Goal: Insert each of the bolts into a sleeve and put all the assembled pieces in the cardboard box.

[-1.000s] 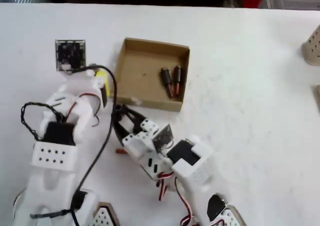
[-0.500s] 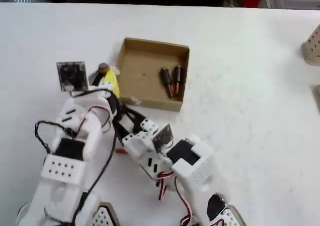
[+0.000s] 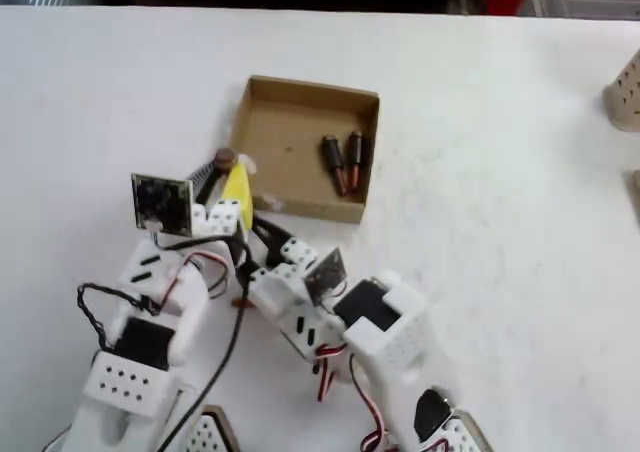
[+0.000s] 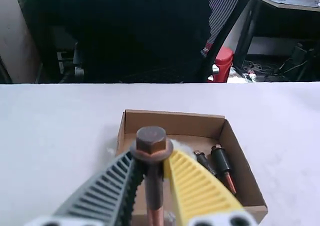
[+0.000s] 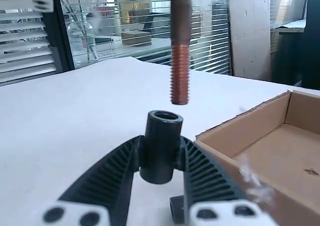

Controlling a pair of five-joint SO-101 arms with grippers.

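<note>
My left gripper (image 4: pixel 150 161) is shut on a copper bolt (image 4: pixel 151 142), which hangs upright with its hex head up, just outside the near left corner of the cardboard box (image 3: pixel 262 122). Right below the bolt's threaded end (image 5: pixel 179 71), with a small gap, stands a black sleeve (image 5: pixel 161 145), on which my right gripper (image 5: pixel 161 151) is shut. In the high view the left gripper (image 3: pixel 229 174) and bolt head (image 3: pixel 224 158) sit over the right gripper (image 3: pixel 262 240). Two assembled pieces (image 3: pixel 345 162) lie in the box.
The box's near wall (image 5: pixel 250 136) is close beside the sleeve. A small orange piece (image 3: pixel 240 300) lies on the table between the two arms. A dark small part (image 5: pixel 176 209) lies below the right gripper. A pale pegboard object (image 3: pixel 625 92) stands at the far right edge.
The left arm has carried the bolt to the right and nearer, from the left of the box to above the sleeve. The right arm has stayed still.
</note>
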